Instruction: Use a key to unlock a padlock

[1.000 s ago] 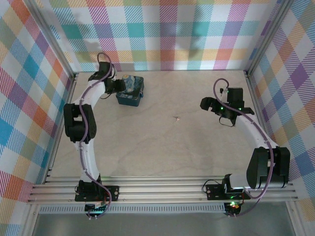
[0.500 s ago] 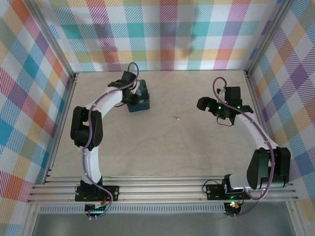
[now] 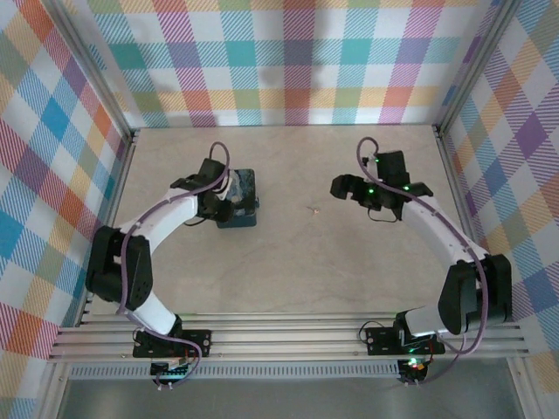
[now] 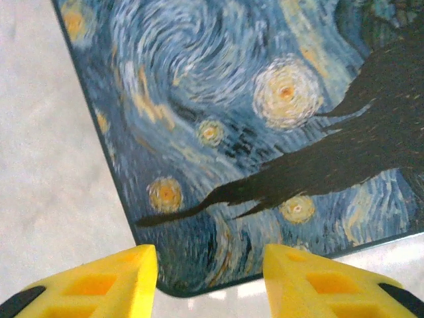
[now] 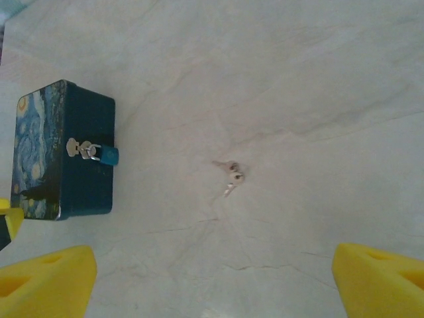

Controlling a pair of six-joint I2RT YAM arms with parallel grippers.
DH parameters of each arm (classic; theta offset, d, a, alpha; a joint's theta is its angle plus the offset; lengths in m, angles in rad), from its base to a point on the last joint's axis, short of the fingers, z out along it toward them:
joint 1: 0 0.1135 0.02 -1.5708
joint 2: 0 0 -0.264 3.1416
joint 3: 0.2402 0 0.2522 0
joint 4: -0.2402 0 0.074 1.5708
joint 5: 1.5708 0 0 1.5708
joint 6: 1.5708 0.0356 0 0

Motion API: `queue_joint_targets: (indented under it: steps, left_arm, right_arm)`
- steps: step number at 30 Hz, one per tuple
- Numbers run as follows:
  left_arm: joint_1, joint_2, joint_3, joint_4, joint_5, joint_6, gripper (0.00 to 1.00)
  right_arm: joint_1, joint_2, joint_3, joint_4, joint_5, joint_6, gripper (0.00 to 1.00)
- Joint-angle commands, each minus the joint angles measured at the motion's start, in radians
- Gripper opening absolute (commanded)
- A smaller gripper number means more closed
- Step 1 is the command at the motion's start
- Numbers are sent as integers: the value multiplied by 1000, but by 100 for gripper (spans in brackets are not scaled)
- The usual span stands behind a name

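Yellow-fingered, your left gripper [image 4: 211,258] sits half spread over the boxy dark-blue night-sky block [image 4: 218,119], grip unclear; your right gripper [image 5: 212,255] gapes empty, tiny grey metal key [image 5: 231,173] ahead.

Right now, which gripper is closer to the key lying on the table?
Right. The right gripper hovers just right of the key, jaws open; the left gripper is farther left, at the starry-night box.

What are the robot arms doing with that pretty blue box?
They're trying to open a lock. The left gripper sits at a corner of the painted blue box, which has a small padlock on its side. The right gripper hangs open above the tiny key, which lies on the table.
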Motion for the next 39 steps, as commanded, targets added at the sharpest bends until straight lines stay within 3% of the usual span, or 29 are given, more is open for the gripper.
queue_joint_targets:
  steps: [1,7,11,15,20,25,34,39]
  left_arm:
    - [60,-81,-38,-73,45,-70,47]
    - [180,-93,21,-83,158,-185,52]
    - [235,-13,85,-45,250,-286,49]
    - [267,108,167,-11,298,-357,48]
    - [274,275,317,-45,338,-371,48]
    - [268,406,433,-61,471,-351,49]
    - [190,497,527,-100,604,-210,48]
    - [147,490,545,-104,588,-195,48]
  right_arm:
    - [78,66,65,10,6,33,91]
    - [227,229,185,42,-1,52,85]
    - [304,382,300,59,-82,55,50]
    - [369,525,412,44,-111,36,38]
    - [407,649,516,17,-127,-8,35]
    - [423,724,576,0,-161,-61,32]
    - [473,750,621,-54,-215,-154,28]
    - [536,711,602,-69,-209,-167,28]
